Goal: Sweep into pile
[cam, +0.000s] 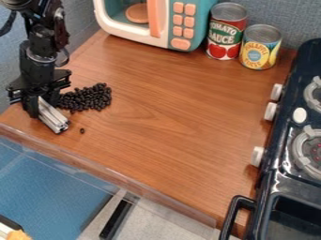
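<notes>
Claw (pixel 39 102), at the left of the frame, pointing downward and clamped about the upper end of a silver bar (pixel 54 117). The bar slants down and to the right, its lower end near the worktop's front edge. Dark beans (pixel 87 97): a loose pile on the worktop (pixel 166 108), immediately right of the claw; whether the two touch cannot be told. A single bean (pixel 82 131) lies apart, below the pile and right of the bar's lower end. Toy microwave (pixel 202 21), teal and white with orange buttons, at the top of the frame. Two upright cans, side by side, to its right: a red-and-green can (pixel 226 33) and, nearer the stove, a yellow-and-blue can (pixel 259 48). Dark stove (pixel 282 136) with white knobs, along the right edge.
</notes>
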Robot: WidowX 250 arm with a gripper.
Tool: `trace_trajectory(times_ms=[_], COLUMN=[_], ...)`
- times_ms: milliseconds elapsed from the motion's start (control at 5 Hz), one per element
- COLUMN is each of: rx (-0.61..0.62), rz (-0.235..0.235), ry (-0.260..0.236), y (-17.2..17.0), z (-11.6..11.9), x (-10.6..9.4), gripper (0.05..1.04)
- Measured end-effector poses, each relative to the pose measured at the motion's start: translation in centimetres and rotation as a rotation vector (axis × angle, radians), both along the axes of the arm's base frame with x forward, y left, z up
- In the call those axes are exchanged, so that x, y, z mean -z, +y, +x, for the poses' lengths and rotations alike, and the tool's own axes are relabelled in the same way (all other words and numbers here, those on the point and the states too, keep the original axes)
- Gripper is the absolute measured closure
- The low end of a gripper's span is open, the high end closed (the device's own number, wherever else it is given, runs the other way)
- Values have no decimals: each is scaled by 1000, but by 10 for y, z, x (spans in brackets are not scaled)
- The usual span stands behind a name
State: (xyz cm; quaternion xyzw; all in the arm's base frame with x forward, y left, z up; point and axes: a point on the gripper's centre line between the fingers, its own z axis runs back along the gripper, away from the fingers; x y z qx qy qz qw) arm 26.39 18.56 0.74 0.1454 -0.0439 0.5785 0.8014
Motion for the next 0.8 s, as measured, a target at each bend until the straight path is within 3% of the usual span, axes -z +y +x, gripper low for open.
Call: trace_trajectory(times_ms=[800], rx=[31], rz=[6], ry=[0], y=[-18], z=[14], x=[4], gripper=[692])
